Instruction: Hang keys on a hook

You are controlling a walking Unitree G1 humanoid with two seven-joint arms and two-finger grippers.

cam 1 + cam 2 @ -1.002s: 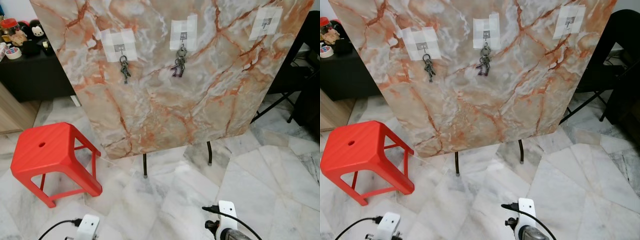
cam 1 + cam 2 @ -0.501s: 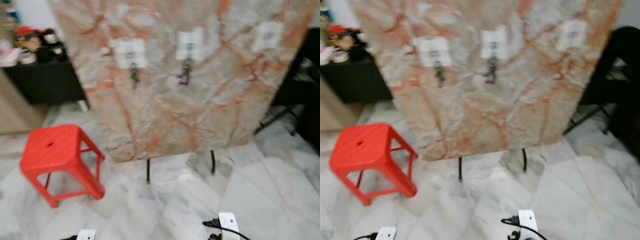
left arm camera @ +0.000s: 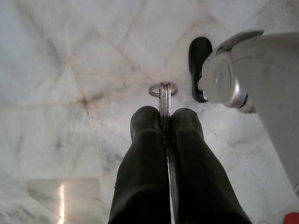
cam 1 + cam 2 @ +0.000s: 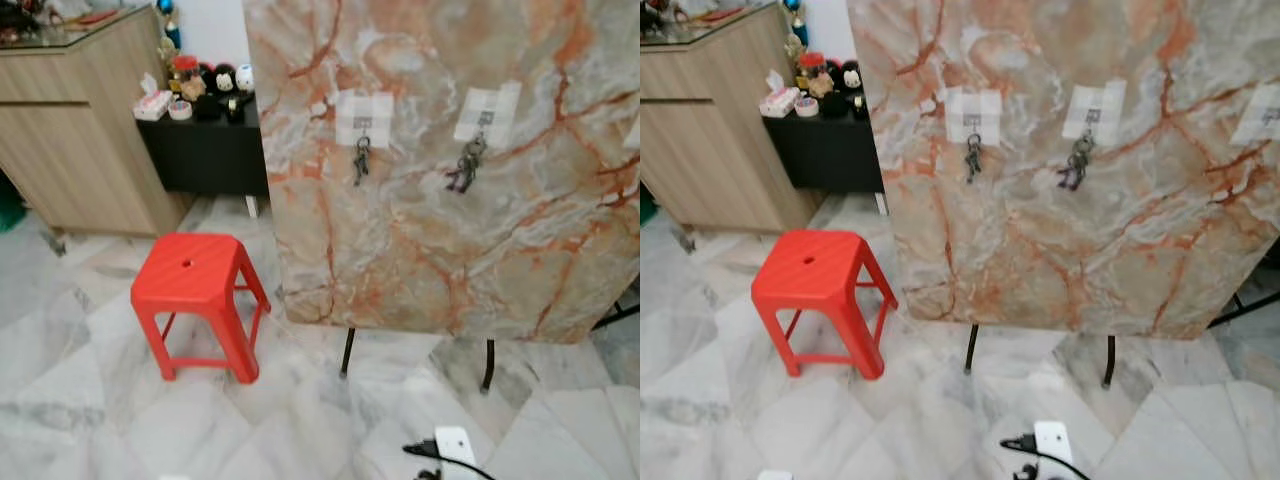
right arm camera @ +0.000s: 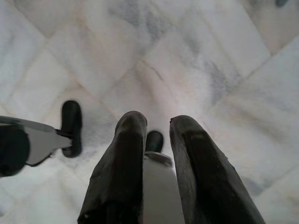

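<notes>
- Keys: a flat bunch on a ring, clamped between the two black fingers of the left gripper, the ring jutting past the fingertips above the marble floor.
- Right gripper: fingers parted with nothing between them, pointing down at the floor.
- Marble board: propped upright on thin black legs and facing the robot.
- Hooks: each fixed on a white taped patch along the board's upper edge; the left hook carries a bunch of keys, the next hook carries another bunch, and a further patch sits at the right edge.
- Red stool: on the floor beside the board's lower left corner.
- Wooden cabinet and low black surface with small items: behind the stool.
</notes>
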